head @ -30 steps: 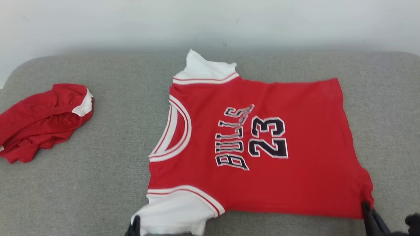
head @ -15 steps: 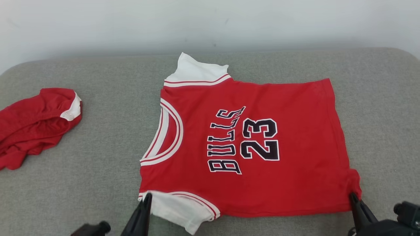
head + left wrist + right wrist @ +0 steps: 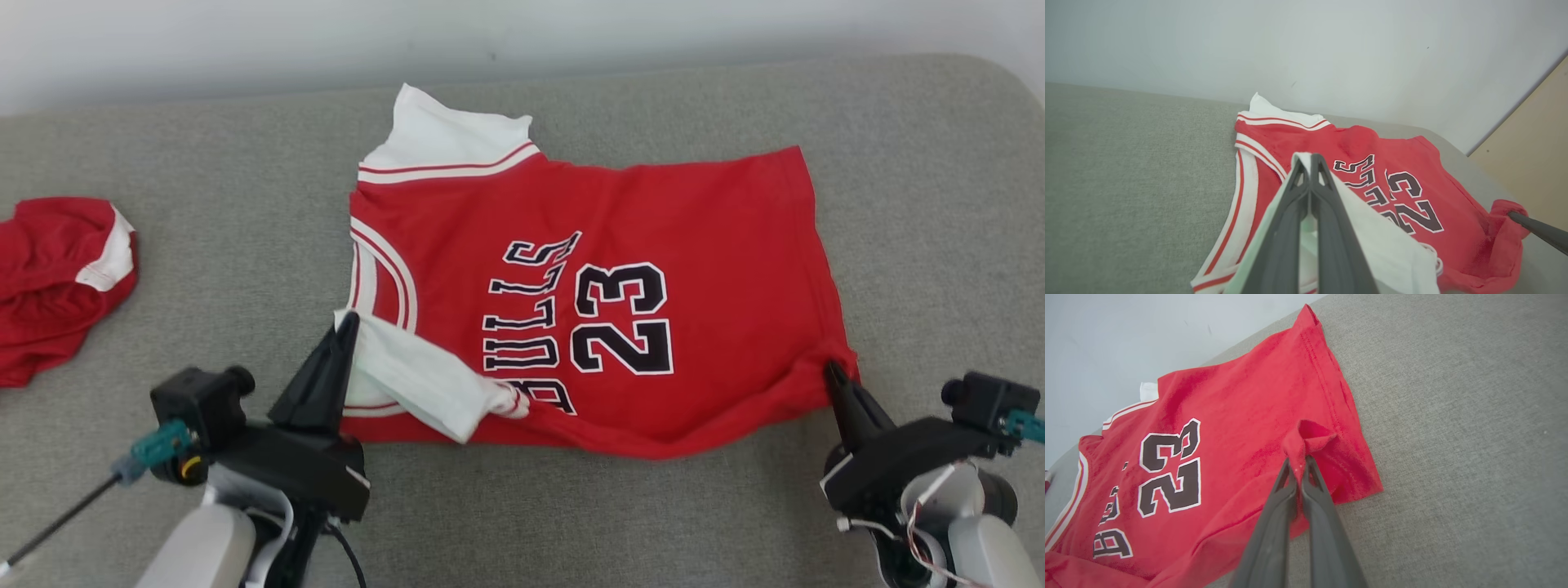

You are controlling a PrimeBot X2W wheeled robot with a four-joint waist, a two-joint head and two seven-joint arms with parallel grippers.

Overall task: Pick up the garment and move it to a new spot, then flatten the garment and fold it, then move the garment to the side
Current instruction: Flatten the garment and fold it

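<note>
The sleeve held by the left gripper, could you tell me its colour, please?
The sleeve is plain white, and it shows best in the head view.

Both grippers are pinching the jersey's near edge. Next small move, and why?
Probably open both grippers and let the edge go where it is. The left gripper is shut on the white sleeve, the right gripper on the hem corner, and the jersey is already partly folded over.
</note>
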